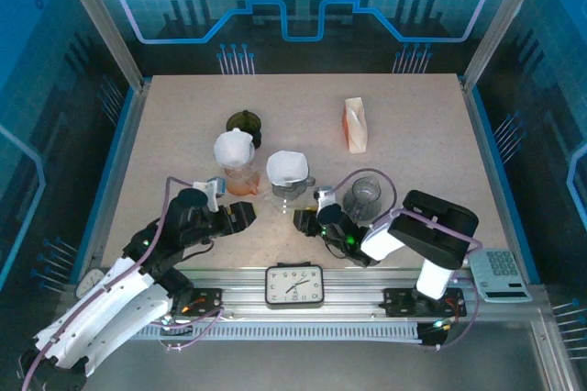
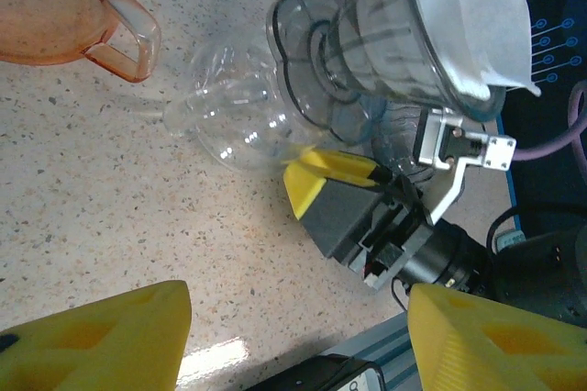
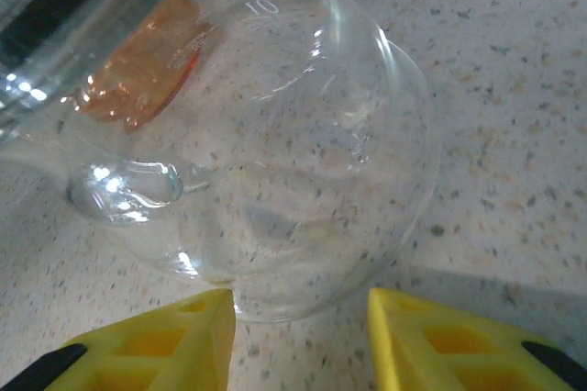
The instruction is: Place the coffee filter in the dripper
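The white paper coffee filter (image 2: 468, 5) already sits inside the clear ribbed plastic dripper (image 2: 385, 33) atop the round glass carafe (image 2: 238, 116), so the task looks finished. The left gripper (image 2: 298, 318) gapes empty near the carafe. The right gripper (image 3: 298, 304) is spread at the carafe's side, possibly touching glass.

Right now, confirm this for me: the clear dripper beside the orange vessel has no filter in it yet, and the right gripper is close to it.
Not right: the clear dripper already holds a white paper filter, as the left wrist view shows. It does stand beside the orange vessel, with the right gripper close to it.
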{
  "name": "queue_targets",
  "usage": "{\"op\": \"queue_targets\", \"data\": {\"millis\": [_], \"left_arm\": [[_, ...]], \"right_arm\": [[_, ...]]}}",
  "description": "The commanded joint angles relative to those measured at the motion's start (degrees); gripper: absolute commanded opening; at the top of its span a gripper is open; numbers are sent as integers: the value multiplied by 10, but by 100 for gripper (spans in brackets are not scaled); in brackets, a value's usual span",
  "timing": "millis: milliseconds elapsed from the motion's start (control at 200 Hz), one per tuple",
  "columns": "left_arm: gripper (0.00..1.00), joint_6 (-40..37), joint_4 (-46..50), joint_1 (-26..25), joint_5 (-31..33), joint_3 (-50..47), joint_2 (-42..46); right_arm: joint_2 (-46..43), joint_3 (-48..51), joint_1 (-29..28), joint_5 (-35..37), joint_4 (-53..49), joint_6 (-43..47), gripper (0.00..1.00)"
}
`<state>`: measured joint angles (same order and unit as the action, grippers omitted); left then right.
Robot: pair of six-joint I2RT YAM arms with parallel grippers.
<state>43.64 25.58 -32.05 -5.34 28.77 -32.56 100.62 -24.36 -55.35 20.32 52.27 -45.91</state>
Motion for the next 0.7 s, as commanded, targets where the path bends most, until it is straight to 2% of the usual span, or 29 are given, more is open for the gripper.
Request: {"op": "queue_targets", "data": {"millis": [0,455,695], "left_arm": [[64,9,19,-2,14,20,10],[60,16,32,-2,25,21,18],[61,9,37,-3,29,42,12]], "right_arm": [[22,-24,14,-4,-5,-8,43],[85,-92,52,-30,-17,-12,42],[50,-70,49,-43,-33,-21,45]]}}
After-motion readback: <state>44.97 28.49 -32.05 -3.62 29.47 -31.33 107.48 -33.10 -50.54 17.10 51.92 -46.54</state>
